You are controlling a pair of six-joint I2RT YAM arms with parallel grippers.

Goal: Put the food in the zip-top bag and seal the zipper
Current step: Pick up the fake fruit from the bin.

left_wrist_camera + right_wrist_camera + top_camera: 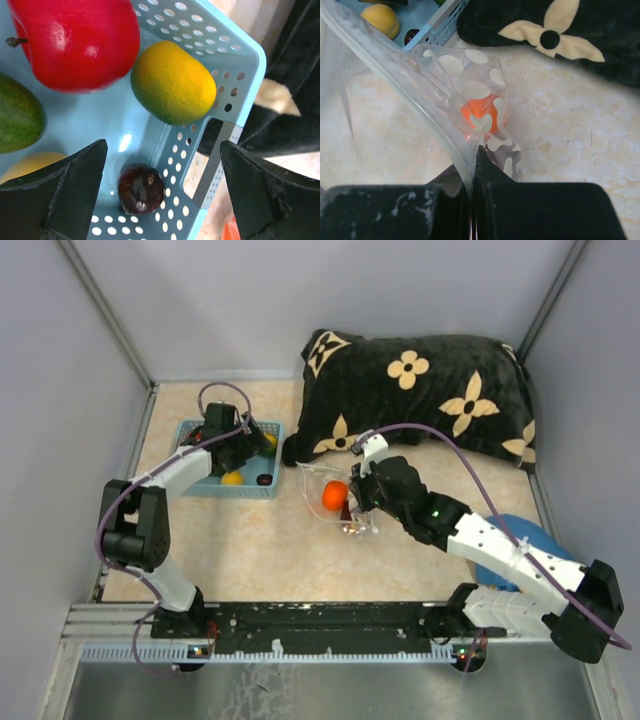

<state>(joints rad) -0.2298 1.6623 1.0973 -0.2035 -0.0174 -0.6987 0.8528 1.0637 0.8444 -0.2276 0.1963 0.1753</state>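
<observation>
Right gripper (474, 170) clamps the zip-top bag (475, 90) at its mouth edge — probably the zipper (427, 107) — orange fruit (479, 111) inside. Left gripper (164, 152) hangs spread above the dark brown fruit (141, 189) in the basket (240, 60).

Glossy plastic apple (75, 40), crinkly clear zip-top bag (475, 90), plush cloth pillow (420, 400)

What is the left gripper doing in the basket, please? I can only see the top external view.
Observer: The left gripper is open, hovering over a dark brown piece in the basket's corner.
Operator: Thanks. And the other arm?
Observer: The right gripper is shut on the zip-top bag at its mouth edge.
Operator: What does the left arm hide in there?
Observer: A red apple, beside a green piece.
</observation>
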